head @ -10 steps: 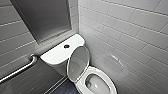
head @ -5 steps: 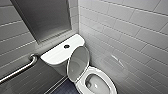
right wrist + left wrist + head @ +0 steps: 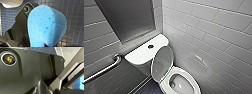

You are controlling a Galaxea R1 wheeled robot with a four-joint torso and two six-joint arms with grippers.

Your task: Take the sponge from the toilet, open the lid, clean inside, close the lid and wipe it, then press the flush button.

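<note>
Sponge in your right grip, toilet lid already up.

Your right fingers (image 3: 50, 45) are closed on the bright blue, speckled, chunky sponge (image 3: 47, 25), which hangs above the dark small-tiled floor (image 3: 73, 15); the left wrist view does not let you tell that side's grip. Ahead of you the glossy white ceramic toilet (image 3: 194, 83) sits in the corner of the pale tiled walls (image 3: 214, 30), its oval white lid (image 3: 162, 63) raised and leaning against the tank front, bowl open. The small dark round flush button (image 3: 150, 46) sits at the centre of the tank top. A metal grab bar (image 3: 104, 70) runs beside the tank.
</note>
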